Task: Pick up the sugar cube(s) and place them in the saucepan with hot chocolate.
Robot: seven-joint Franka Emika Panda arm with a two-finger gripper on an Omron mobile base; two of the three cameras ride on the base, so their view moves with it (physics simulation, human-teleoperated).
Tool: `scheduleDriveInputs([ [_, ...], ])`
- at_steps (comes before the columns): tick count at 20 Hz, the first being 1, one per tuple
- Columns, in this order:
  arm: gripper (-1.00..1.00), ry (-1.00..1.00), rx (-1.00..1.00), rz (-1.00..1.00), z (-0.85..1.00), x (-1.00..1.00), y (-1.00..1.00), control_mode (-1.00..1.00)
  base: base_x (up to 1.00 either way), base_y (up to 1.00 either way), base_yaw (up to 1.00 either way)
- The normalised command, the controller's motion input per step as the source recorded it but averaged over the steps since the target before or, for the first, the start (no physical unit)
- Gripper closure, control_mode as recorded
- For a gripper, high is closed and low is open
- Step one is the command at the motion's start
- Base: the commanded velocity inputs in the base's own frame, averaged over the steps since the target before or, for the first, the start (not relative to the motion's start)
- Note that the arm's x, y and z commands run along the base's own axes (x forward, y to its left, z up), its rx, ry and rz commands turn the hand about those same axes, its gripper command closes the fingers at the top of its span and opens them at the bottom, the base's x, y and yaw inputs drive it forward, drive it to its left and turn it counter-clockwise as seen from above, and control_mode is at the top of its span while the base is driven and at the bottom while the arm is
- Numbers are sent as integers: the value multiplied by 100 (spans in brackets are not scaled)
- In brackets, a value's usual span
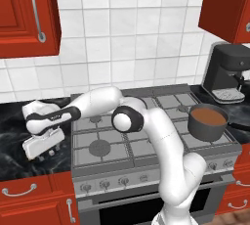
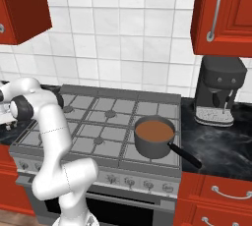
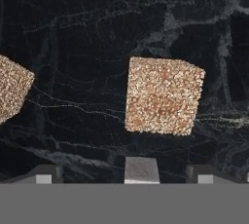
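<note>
While the arm reaches far out past the left edge of the stove (image 1: 146,136), its claw (image 1: 43,143) hangs low over the dark marbled counter (image 1: 12,158), close to the counter's front edge, fingers spread wide and holding nothing. A pale block stands between its fingers in the hand view, where a tan speckled sugar cube (image 3: 164,96) sits on the stone just ahead of the spread fingertips (image 3: 46,174), roughly midway between them; a second sugar cube (image 3: 12,93) lies apart at that view's left edge. Across the stove, the saucepan (image 1: 208,121) stands on the front right burner, full of brown hot chocolate, its handle (image 2: 183,155) pointing toward the front right. Beyond it on the right counter stands a black coffee machine (image 2: 218,90).
</note>
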Motion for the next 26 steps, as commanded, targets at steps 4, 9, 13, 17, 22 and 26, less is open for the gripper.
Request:
scheduleDriveInputs([
  [4, -100, 0, 0, 0, -18, -12, 0, -100, 0, 0, 0],
  [9, -100, 0, 0, 0, -14, -3, 0, -100, 0, 0, 0],
  [13, 100, 0, 0, 0, -14, 0, 0, -100, 0, 0, 0],
  [17, 100, 0, 0, 0, -11, 0, 0, -100, 0, 0, 0],
  [22, 100, 0, 0, 0, -5, 0, 0, -100, 0, 0, 0],
  [26, 100, 0, 0, 0, -2, -3, 0, -100, 0, 0, 0],
])
